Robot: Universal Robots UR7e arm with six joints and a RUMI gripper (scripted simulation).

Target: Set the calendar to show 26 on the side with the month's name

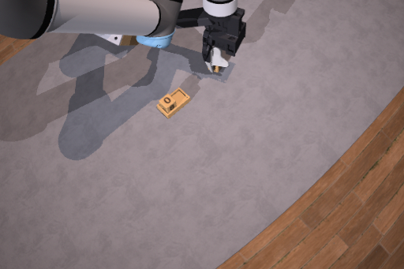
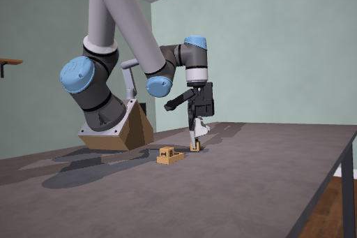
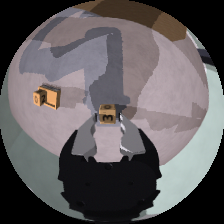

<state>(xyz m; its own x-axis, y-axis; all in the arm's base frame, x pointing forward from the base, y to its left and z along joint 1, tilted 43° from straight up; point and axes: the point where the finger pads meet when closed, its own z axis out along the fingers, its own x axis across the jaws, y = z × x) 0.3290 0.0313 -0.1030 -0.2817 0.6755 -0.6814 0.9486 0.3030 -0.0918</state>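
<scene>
The wooden calendar tray lies on the grey table, with one digit cube sitting flat in its left slot, a 0 on top. The right slot is empty. The tray also shows in the side view and the wrist view. The second cube stands on the table beyond the tray. My gripper points straight down over it. Its fingers are partly open and straddle the cube low at the table. In the wrist view the cube sits between the fingertips and shows a 3.
The robot's wooden base block stands at the back left of the table. The table's right edge drops to a wooden floor.
</scene>
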